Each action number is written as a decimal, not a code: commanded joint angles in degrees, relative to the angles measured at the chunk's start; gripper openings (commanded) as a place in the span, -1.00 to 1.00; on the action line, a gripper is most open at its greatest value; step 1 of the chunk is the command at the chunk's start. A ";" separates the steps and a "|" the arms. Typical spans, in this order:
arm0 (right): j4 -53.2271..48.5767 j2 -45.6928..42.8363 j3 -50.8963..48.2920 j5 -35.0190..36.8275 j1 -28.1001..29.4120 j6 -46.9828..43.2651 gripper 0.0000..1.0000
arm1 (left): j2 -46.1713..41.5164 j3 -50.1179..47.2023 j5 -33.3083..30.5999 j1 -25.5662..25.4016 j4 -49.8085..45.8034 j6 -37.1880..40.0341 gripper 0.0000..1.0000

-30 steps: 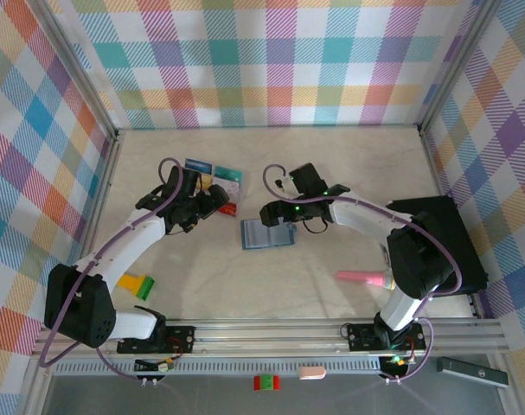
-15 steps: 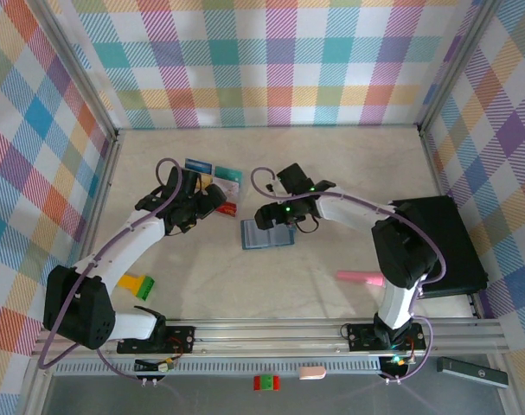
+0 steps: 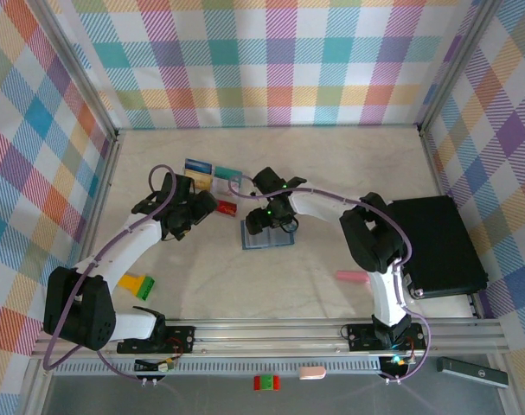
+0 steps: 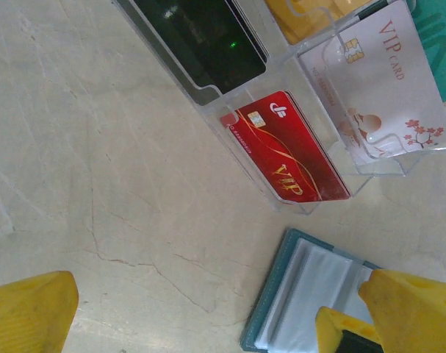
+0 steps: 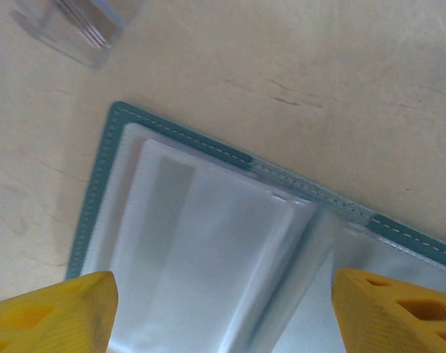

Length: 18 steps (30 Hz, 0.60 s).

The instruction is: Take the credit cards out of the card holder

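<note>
**Two grippers parted; teal-blue fabric card holder (image 3: pixel 267 236) open at mid-table**

1. Task object. The card holder lies flat and open near the middle of the pale, stone-patterned table (image 3: pixel 348 173), roughly midway between the far and near edges. The right wrist view shows its stitched teal border, with the clear plastic sleeves (image 5: pixel 208 235) facing up.

2. Right gripper (image 3: pixel 264 220). It is positioned directly over the holder's far half. Its yellow fingers (image 5: pixel 54 312) are spread, one to each side of the sleeves, and nothing is clamped between them. Whether they touch the sleeves cannot be told.

3. Left gripper (image 3: pixel 200 209). It sits left of the holder and apart from it. The jaws are spread wide over bare table and hold nothing.

4. Cards. A red plastic card (image 4: pixel 289 158) marked VIP lies in one compartment of a clear plastic tray (image 4: pixel 369 173), just beyond the holder's far-left corner. Neighbouring compartments hold a black card (image 4: pixel 200 37), a white VIP card (image 4: pixel 384 88) and a yellow card (image 4: pixel 311 11). From above, a blue-and-yellow card (image 3: pixel 198 166) lies nearer the far edge.

5. Surroundings. A large black box (image 3: pixel 439 246) stands against the right edge. A slim pink object (image 3: pixel 352 277) lies right of the holder, toward the near edge. A yellow-and-green block (image 3: pixel 137 284) lies close to the near-left corner.
</note>
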 commanded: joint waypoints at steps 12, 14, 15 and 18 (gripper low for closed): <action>-4.59 4.15 -0.41 6.34 0.24 1.00 0.37 | 2.13 0.94 5.54 -0.86 0.64 1.76 0.82; -4.74 4.70 -0.65 6.89 0.23 1.00 0.32 | 2.83 1.06 6.13 -1.43 1.04 1.74 0.74; -4.66 4.92 -0.83 7.06 0.23 1.06 0.30 | 3.10 0.99 6.49 -1.75 1.40 1.71 0.70; -4.25 5.29 -1.45 6.80 0.15 0.97 0.20 | 4.36 0.56 7.72 -2.73 2.86 1.28 0.53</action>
